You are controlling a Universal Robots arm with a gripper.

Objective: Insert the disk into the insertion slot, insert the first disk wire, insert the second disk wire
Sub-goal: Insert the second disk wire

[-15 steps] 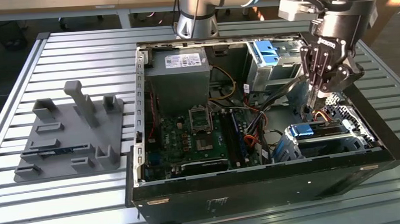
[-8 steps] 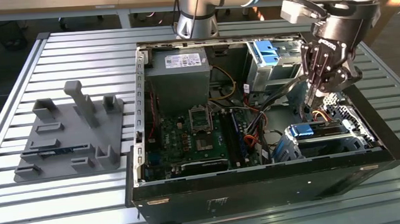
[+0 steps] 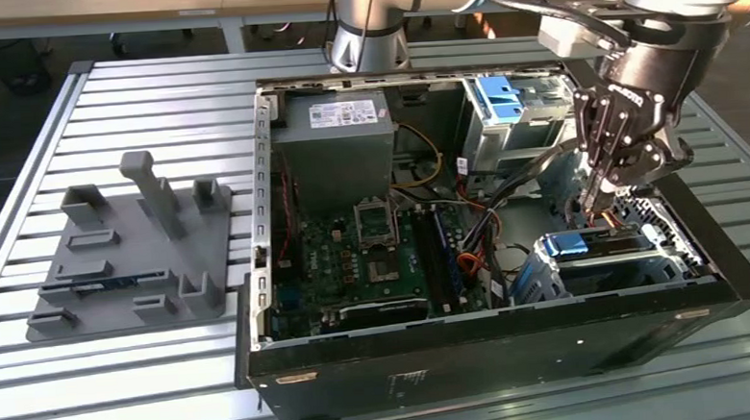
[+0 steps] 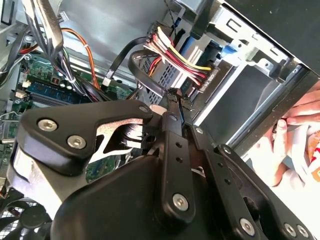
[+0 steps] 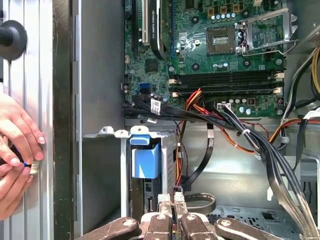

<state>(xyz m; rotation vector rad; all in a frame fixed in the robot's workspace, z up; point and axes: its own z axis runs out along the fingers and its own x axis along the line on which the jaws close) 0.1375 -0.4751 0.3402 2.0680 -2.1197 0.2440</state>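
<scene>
The disk (image 3: 593,248), silver with a light-blue frame, sits inside the insertion slot (image 3: 671,264), a silver cage at the case's corner on the exterior view's right. In the first wrist view the disk's blue frame (image 5: 145,161) shows between the slot's walls (image 5: 123,170). My gripper (image 3: 601,196) hangs just above the disk's end. Its fingertips (image 5: 171,199) are shut on the end of a flat black disk wire (image 5: 200,165). A bundle of red, yellow and black wires (image 4: 176,56) ends in a connector at the disk's end, beside my gripper (image 4: 173,96).
A person's hands are over the table beyond the case edge. Motherboard (image 3: 365,259), grey power supply (image 3: 336,140) and a taller cage with blue-fronted drives (image 3: 514,102) surround the spot. Loose cables (image 5: 260,145) cross nearby.
</scene>
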